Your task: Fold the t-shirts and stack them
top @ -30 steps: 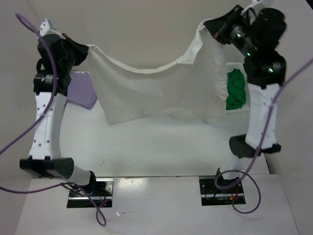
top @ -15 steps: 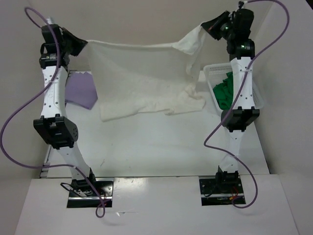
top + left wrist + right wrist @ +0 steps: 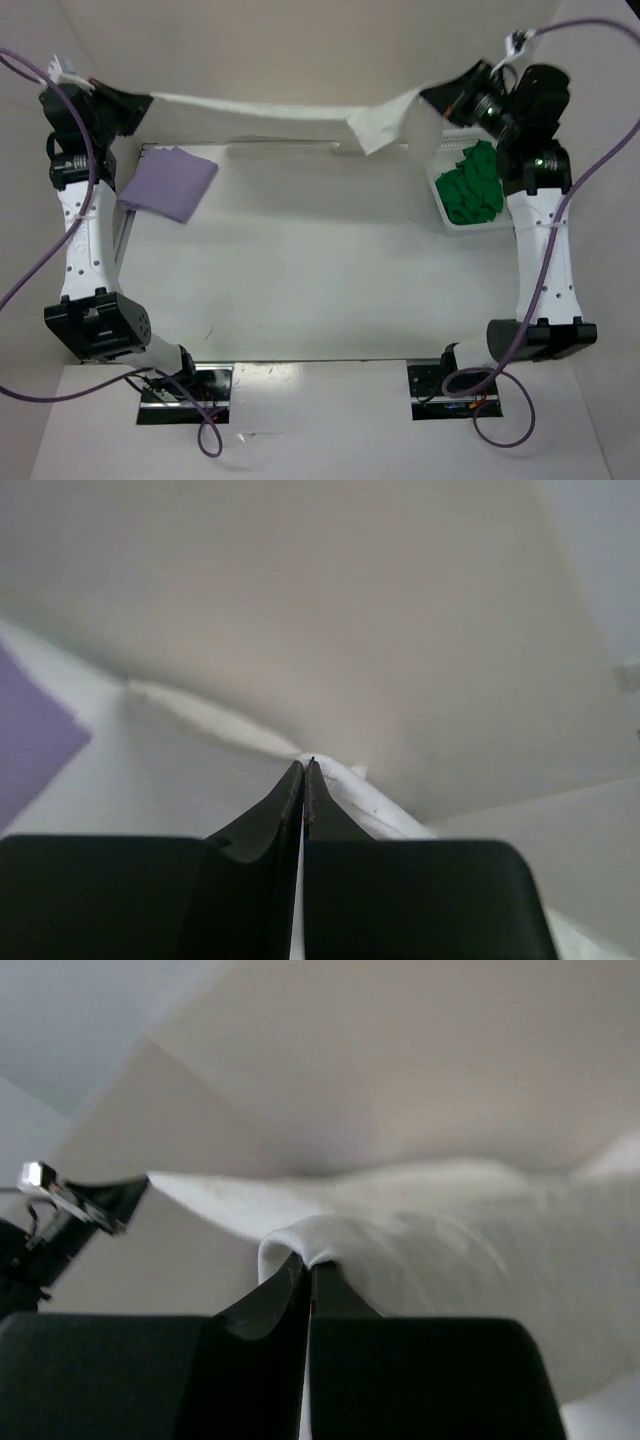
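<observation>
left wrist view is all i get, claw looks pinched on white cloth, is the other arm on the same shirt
Observer: Yes. The right claw is shut on the far end of the cream shirt, which hangs stretched between it and the left claw.
Operator: any other shirts out there
Observer: A green shirt sits bunched in the white basket at the right side of the table.
Operator: i see some purple at my left edge, what is it
Observer: A purple shirt, folded flat on the table's left side, apart from the cream shirt.
</observation>
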Motion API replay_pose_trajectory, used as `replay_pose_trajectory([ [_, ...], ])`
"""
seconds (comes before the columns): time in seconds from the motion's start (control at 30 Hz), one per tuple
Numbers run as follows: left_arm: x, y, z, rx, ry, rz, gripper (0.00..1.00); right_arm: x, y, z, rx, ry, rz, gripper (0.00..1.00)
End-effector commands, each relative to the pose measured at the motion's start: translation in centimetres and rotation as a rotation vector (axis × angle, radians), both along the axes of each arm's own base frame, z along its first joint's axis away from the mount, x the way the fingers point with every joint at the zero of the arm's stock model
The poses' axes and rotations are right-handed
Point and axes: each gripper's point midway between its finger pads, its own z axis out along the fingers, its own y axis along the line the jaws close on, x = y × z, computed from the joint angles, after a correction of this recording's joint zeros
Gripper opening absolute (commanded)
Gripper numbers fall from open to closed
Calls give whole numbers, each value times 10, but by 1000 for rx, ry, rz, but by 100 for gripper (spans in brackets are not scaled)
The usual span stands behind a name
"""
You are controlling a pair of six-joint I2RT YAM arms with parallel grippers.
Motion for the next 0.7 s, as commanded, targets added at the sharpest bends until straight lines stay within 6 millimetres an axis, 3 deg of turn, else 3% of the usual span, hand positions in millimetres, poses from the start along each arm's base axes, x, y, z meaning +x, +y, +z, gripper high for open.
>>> replay_pose_trajectory([
  [0.0,-5,2,-85,-7,164,1,2,11,-7,-162,-105,370,-11,0],
  [0.03,-16,-1,-97,-3,188,0,2,-10,-7,-220,-108,529,-3,0],
  [0.07,-25,-4,-152,-40,305,-3,2,-21,-9,-248,-123,596,-5,0],
  [0.1,-37,-6,-166,-45,331,6,2,-34,-9,-273,-124,662,-1,0],
  [0.13,-46,-7,-190,-60,386,15,2,-54,-12,-318,-130,778,-9,0],
  [0.2,-67,-12,-227,-81,466,22,2,-82,-15,-344,-139,861,-21,0],
  [0.23,-85,-17,-271,-111,565,19,2,-98,-15,-366,-141,934,-17,0],
  [0.33,-118,-29,-309,-143,662,7,2,-134,-10,-392,-134,1063,11,0],
  [0.37,-135,-34,-332,-164,732,5,2,-148,-10,-395,-135,1099,13,0],
  [0.5,-168,-35,-348,-132,826,33,2,-191,0,-418,-103,1258,66,0],
  [0.57,-187,-38,-362,-135,904,33,2,-206,6,-421,-90,1282,83,0],
  [0.63,-206,-38,-376,-131,982,52,0,-218,0,-429,-134,1325,43,0],
  [0.67,-206,-38,-374,-129,974,53,0,-224,3,-428,-168,1331,48,0],
])
